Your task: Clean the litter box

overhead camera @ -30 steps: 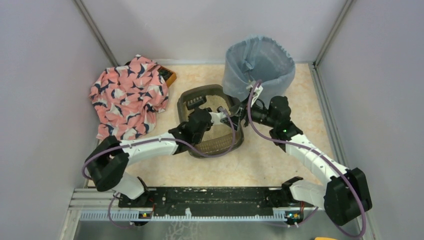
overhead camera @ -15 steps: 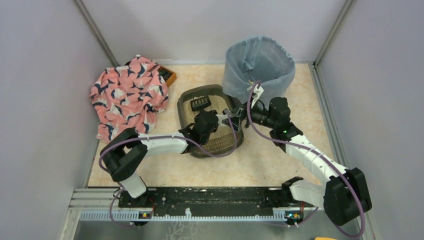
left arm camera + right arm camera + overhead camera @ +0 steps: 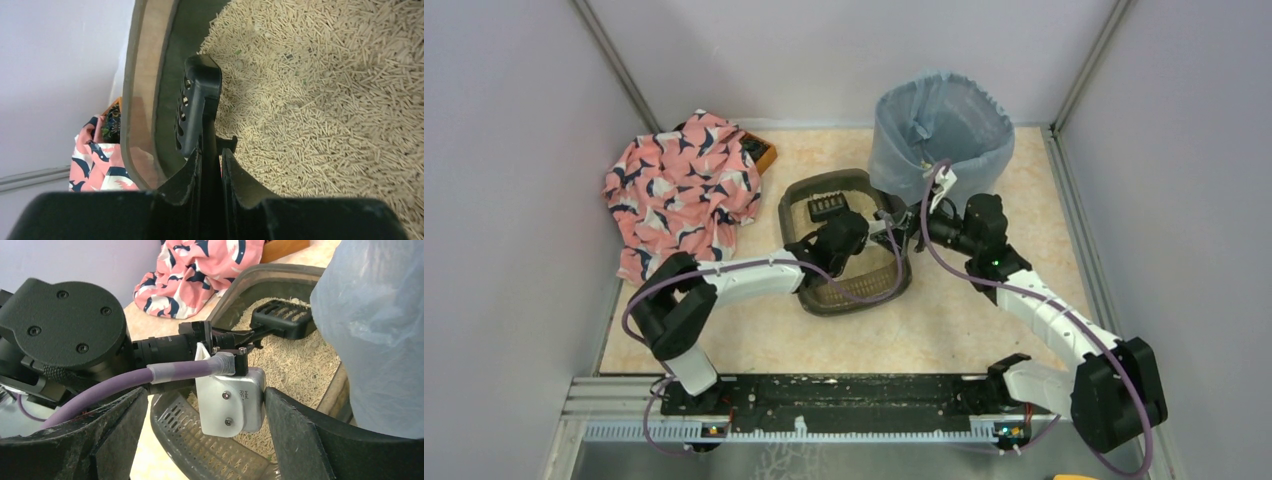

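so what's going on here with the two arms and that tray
The left hand is shut on the handle of a black slotted scoop. The scoop's head is over the pellets toward the far end of the litter box. The right hand is open and holds nothing, poised at the box's right side next to the lined bin. No waste is visible on the scoop.

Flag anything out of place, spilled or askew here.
A crumpled pink patterned cloth lies heaped at the far left of the table, draped over an orange box; it looks unrelated to the job. The litter box sits skewed to the table edges. Spilled litter cannot be judged against the beige table.
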Robot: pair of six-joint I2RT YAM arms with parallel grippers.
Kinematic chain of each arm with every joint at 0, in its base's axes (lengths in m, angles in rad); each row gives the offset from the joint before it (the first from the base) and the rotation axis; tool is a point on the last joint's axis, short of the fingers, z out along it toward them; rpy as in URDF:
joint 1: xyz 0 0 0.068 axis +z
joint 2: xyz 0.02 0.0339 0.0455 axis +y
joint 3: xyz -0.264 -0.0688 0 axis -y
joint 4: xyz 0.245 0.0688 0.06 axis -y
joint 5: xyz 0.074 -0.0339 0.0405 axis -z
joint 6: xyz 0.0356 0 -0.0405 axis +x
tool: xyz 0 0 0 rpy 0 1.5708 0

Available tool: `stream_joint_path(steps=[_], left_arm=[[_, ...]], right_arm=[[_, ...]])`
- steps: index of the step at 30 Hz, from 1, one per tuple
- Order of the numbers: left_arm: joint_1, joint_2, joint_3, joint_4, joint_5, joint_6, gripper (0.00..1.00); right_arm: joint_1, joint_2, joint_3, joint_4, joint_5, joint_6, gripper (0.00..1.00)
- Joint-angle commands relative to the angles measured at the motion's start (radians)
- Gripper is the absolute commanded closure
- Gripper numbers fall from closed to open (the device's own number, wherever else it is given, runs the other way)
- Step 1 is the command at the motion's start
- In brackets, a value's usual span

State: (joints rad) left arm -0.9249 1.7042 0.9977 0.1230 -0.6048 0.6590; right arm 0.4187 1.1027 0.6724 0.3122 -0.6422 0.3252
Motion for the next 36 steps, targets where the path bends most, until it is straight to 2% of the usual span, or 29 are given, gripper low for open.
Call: stream_joint_path(steps=[1, 4, 8, 15, 21, 30, 36], left_arm=[[-0.001, 0.048, 0.083, -0.33, 0.262, -0.106, 1.0], [-0.017, 0.027, 0.128, -0.4, 0.285, -0.137, 1.0], [-0.022, -0.004, 0.161, -0.456, 0.246, -0.174, 1.0], [-0.035, -0.114, 0.094, -0.321, -0.006, -0.079, 1.0], [-0.024, -0.16, 0.079, -0.22, -0.103, -0.006, 1.0], [0.06, -0.084, 0.105, -0.208, -0.037, -0.004, 1.0], [0.086, -0.025, 0.191, -0.36, 0.085, -0.111, 1.0]], right_arm=[[0.024, -0.045, 0.027, 0.097, -0.078, 0.01, 0.14], [0.025, -0.047, 0.023, 0.094, -0.074, 0.008, 0.14], [0.025, -0.03, 0.022, 0.108, -0.082, 0.013, 0.14], [0.025, -0.005, 0.022, 0.127, -0.091, 0.022, 0.14], [0.025, 0.002, 0.022, 0.131, -0.09, 0.023, 0.15], [0.025, 0.005, 0.022, 0.128, -0.088, 0.023, 0.15], [0.025, 0.003, 0.021, 0.117, -0.077, 0.013, 0.15]])
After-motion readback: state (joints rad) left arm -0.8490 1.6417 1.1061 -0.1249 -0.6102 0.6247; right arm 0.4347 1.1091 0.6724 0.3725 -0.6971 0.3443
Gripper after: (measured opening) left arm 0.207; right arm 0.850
